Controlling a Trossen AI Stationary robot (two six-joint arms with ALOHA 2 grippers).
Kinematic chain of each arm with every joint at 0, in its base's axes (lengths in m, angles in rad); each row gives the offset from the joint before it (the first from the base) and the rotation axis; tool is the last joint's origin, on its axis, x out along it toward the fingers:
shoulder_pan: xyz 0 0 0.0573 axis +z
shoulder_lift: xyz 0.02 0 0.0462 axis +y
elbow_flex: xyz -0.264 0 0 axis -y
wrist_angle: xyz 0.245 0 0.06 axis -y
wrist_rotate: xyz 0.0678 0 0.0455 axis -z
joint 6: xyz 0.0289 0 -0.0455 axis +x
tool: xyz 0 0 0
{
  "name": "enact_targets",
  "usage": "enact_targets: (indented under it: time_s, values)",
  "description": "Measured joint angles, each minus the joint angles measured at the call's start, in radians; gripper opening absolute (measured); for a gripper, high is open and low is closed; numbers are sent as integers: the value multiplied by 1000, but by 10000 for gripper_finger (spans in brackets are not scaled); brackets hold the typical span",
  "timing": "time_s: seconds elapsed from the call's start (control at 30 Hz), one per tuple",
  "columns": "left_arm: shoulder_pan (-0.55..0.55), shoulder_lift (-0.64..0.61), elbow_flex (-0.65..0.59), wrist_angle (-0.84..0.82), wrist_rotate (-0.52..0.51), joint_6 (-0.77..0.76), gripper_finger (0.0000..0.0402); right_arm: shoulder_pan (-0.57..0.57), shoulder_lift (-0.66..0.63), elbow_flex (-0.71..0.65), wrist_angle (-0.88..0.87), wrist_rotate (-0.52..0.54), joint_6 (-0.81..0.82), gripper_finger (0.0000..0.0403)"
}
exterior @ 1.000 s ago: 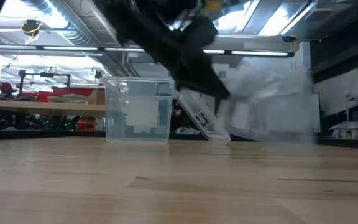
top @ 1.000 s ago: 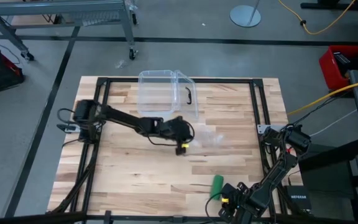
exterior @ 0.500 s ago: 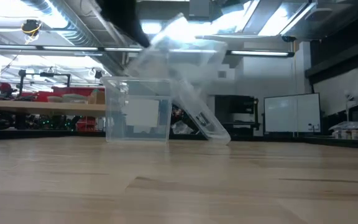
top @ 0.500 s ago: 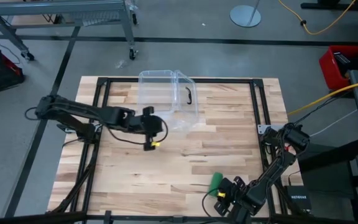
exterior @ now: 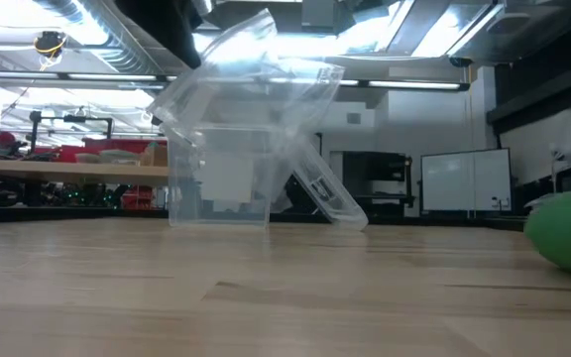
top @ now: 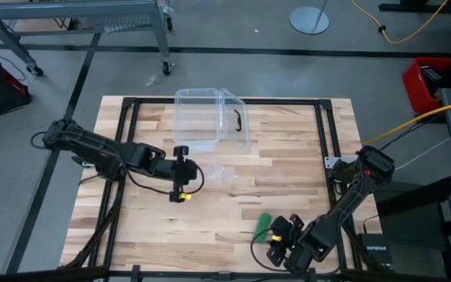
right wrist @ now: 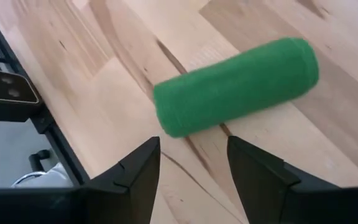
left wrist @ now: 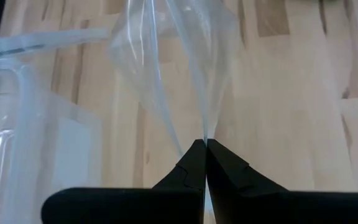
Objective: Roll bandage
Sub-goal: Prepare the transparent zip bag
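Note:
The bandage [right wrist: 238,87] is a stubby green roll lying on its side on the wood near the table's near edge; it also shows in the high view [top: 263,225] and at the right of the low view [exterior: 568,233]. My right gripper [right wrist: 191,165] hovers open just short of it, its fingers clear of the roll. My left gripper [top: 180,192], left of the table's middle, is shut on a clear crinkly plastic wrapper [top: 219,174], which shows raised in the low view [exterior: 256,79]. My left gripper pinches a narrow gathered edge of the wrapper [left wrist: 206,134] between its two shut fingertips [left wrist: 225,165]. The fingers slant down from the table's left. The film fans out wide beyond the tips and is lifted clear of the table.
A clear plastic box [top: 198,117] stands at the far middle of the table, its lid with a black handle [top: 238,120] leaning against its right side. Black frame rails [top: 319,141] run along the table's edges. Bare wood [top: 288,172] lies between the arms.
My left gripper has swung up and toward the table's left, still shut, carrying the wrapper off the middle of the table into the air. My right gripper has risen slightly and drawn toward the left. The green roll has shifted a little leftward and now shows in the low view.

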State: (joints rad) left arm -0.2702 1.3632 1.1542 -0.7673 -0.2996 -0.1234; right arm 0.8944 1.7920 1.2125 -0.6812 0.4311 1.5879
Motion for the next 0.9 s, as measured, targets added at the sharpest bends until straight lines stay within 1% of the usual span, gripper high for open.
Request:
enact_targets:
  time_s: [0.1,0.17,0.3,0.4,0.53,0.67,0.77,0.9]
  values:
    - [-21,0,0,-1,1,0,0,-3,0,0,0,34,-1,191]
    - [-38,0,0,-8,22,0,0,-8,0,0,0,59,-8,191]
    - [-79,4,0,-31,68,0,0,-38,0,0,5,81,-58,191]
    - [-110,8,0,-55,94,-11,0,-75,0,0,31,103,-129,191]
    - [-146,15,0,-101,156,-38,0,-139,-5,0,123,124,-296,191]
    - [-174,17,0,-189,218,-80,0,-213,-34,0,265,130,-514,191]
    - [-196,20,0,-235,221,-119,0,-274,-58,0,381,150,-669,191]
    - [-220,39,0,-213,219,-135,0,-377,-81,0,560,148,-852,191]
